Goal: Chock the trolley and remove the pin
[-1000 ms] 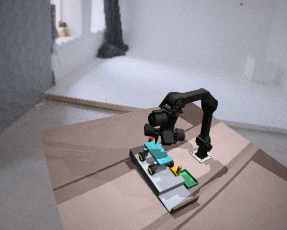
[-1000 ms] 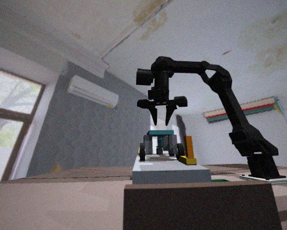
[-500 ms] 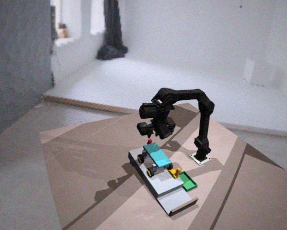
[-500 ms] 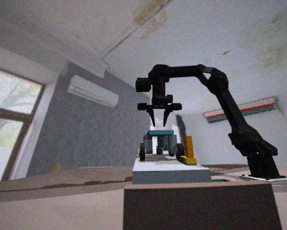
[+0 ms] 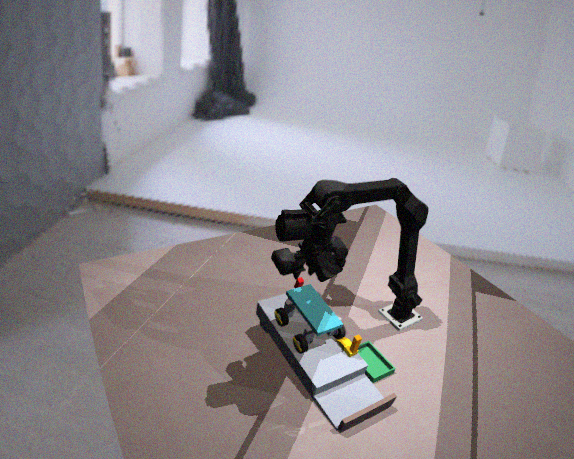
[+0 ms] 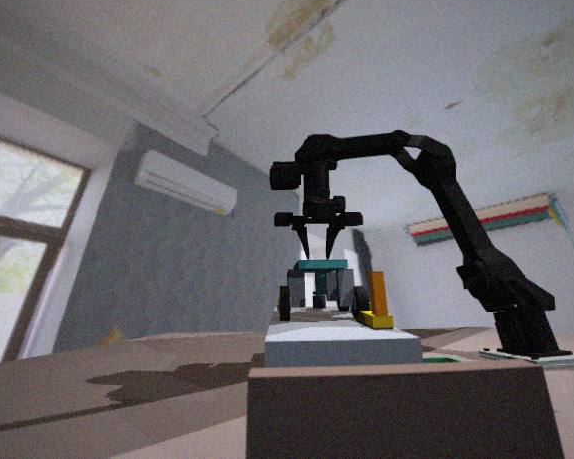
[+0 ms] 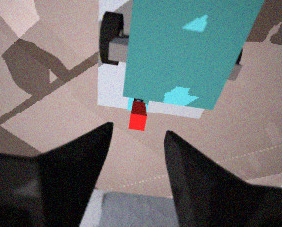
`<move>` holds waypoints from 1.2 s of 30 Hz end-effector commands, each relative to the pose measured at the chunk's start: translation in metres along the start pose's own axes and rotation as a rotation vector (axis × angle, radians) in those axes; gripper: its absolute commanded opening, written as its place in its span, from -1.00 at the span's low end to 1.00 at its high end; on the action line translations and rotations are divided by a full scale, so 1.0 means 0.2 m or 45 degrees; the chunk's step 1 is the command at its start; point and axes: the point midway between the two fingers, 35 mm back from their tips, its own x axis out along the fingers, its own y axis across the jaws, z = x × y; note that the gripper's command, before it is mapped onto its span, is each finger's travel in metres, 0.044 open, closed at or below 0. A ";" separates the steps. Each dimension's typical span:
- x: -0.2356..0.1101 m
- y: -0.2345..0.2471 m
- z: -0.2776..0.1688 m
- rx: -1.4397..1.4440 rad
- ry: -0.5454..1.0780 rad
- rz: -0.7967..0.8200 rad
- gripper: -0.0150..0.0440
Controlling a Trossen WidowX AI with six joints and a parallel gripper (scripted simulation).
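- Above the uphill end of the ramp [image 5: 333,364], the gripper [image 7: 138,145] hangs pointing downward, directly over the stop pin [image 7: 138,117].
- The jaws stand partly apart with nothing between them; in the wrist view the two dark fingers flank the pin's red head without touching it.
- In the exterior view the fingertips [image 6: 304,235] end just above the trolley deck, with no visible gap between them and the deck.
- The stop pin is seated at the uphill end of the trolley [image 5: 314,308], its red head protruding just past the edge of the teal deck (the shaft itself is largely hidden under the deck).
- The trolley stands on the grey ramp with its black, yellow-hubbed wheels on the surface.
- The yellow chock [image 5: 350,346], orange handle upright, sits on the ramp at the downhill side of the trolley's wheel on the tray side. In the exterior view its base [image 6: 375,320] lies just beside that wheel; whether the two actually touch cannot be determined.
- The green tray [image 5: 378,361] lies on the table beside the ramp, close to the chock, on the side of the arm's base.
- The arm's base plate [image 5: 400,318] is fixed to the table, well apart from the ramp.
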 end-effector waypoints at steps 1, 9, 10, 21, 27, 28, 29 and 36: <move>0.03 0.00 -0.01 -0.002 0.005 -0.001 0.15; 0.09 0.01 -0.01 -0.002 0.006 -0.001 0.15; 0.09 0.01 -0.01 -0.002 0.006 -0.001 0.15; 0.16 0.00 -0.01 -0.002 0.006 -0.001 0.15; 0.20 0.00 -0.01 -0.002 0.006 -0.001 0.15; 0.21 0.00 -0.01 -0.002 0.006 -0.001 0.15; 0.21 0.00 -0.01 -0.002 0.006 -0.001 0.15; 0.27 0.00 -0.01 -0.002 0.007 -0.001 0.15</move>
